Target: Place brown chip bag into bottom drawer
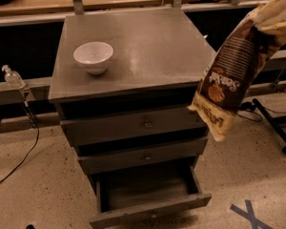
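Note:
The brown chip bag [231, 75] hangs in the air at the right, tilted, its pale lower end beside the cabinet's right front corner, above and right of the bottom drawer. My gripper [280, 7] is at the top right edge of the camera view, shut on the bag's upper cream end; most of the gripper is out of view. The bottom drawer [148, 194] is pulled open and nothing shows inside it. The two upper drawers [145, 125] are shut.
A white bowl [93, 56] stands on the grey cabinet top [148, 42] at the left. A clear bottle [12, 78] sits on a rail to the left. A black stand leg [271, 123] and blue tape cross [250, 213] are on the floor at the right.

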You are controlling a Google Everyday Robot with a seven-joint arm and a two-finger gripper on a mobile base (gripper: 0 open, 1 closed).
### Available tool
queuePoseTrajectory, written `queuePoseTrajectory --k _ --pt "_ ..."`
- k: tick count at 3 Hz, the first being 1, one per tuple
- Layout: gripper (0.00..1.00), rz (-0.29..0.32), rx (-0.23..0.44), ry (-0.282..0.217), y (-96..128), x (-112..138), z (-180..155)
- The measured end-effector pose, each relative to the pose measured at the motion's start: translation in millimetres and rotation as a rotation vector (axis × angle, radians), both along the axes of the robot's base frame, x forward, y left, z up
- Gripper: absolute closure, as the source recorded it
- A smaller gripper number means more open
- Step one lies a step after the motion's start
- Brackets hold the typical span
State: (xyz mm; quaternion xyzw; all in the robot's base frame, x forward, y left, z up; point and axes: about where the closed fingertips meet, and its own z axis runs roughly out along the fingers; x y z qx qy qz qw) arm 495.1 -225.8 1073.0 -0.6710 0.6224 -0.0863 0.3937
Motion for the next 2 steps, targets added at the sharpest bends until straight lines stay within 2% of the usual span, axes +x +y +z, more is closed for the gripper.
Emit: queuePoseTrajectory --k 1,2 --pt "1.0 0.029 0.168 0.121 26 -60 -13" --pt "1.0 0.027 0.228 0.223 42 -77 -47"
